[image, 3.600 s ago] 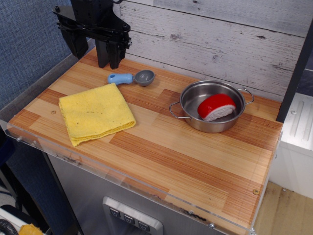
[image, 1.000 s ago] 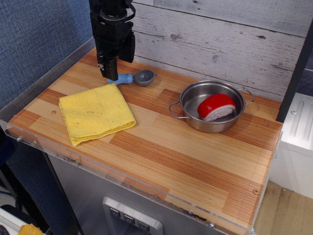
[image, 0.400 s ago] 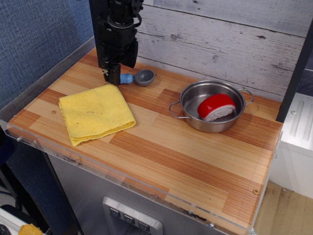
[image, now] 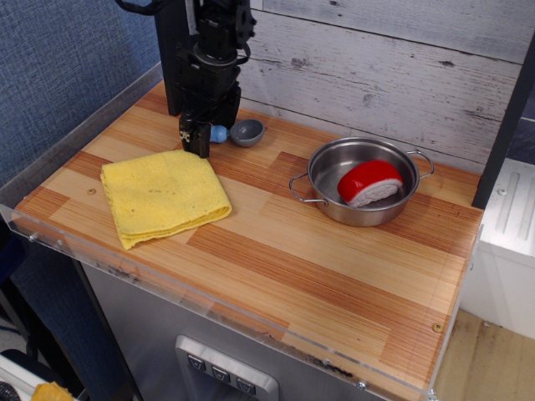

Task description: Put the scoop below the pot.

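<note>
The scoop lies on the wooden tabletop at the back left, its grey bowl (image: 247, 131) pointing right. Only a short piece of its light-blue handle (image: 219, 134) shows. My black gripper (image: 199, 140) stands low over the handle's left end, with its fingertips at the tabletop, and hides most of the handle. I cannot see whether the jaws are closed on the handle. The shiny steel pot (image: 334, 205) with two wire loop handles stands to the right, well apart from the scoop.
A red-and-white rounded object (image: 369, 182) lies inside the pot. A folded yellow cloth (image: 163, 194) lies just in front of the gripper. A wood-plank wall rises behind the table, a blue wall stands at the left, and a clear lip edges the front.
The gripper has come down from above the back left corner, turned, and sunk over the scoop's handle, covering more of it. The scoop, pot and cloth have not moved.
</note>
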Motion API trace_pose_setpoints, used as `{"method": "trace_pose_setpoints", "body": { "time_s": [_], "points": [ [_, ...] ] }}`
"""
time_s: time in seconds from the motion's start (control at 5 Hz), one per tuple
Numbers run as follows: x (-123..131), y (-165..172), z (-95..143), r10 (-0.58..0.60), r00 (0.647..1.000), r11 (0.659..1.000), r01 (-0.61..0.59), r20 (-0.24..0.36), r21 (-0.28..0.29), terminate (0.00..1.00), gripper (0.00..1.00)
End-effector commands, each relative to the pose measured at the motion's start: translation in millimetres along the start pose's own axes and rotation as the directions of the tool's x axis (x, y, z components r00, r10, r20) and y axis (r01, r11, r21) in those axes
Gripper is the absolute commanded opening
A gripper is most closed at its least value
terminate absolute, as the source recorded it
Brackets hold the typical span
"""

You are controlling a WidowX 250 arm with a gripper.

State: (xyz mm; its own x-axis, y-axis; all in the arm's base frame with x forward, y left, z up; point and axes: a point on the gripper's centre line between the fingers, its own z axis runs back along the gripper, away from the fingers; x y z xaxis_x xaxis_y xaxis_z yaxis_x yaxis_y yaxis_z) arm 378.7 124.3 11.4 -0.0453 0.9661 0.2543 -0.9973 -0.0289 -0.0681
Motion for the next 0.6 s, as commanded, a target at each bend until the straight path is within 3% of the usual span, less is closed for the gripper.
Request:
{"method": "trace_pose_setpoints", "body": {
  "time_s": [0.0, 0.4],
  "points": [
    [9.0, 0.5, 1.0, -0.004, 0.999, 1.0, 0.005, 0.032, -0.016, 0.0, 0.0],
    [11.7, 8.4, 17.7, -0.025, 1.0, 0.998, 0.025, 0.008, -0.054, 0.0, 0.0]
  ]
}}
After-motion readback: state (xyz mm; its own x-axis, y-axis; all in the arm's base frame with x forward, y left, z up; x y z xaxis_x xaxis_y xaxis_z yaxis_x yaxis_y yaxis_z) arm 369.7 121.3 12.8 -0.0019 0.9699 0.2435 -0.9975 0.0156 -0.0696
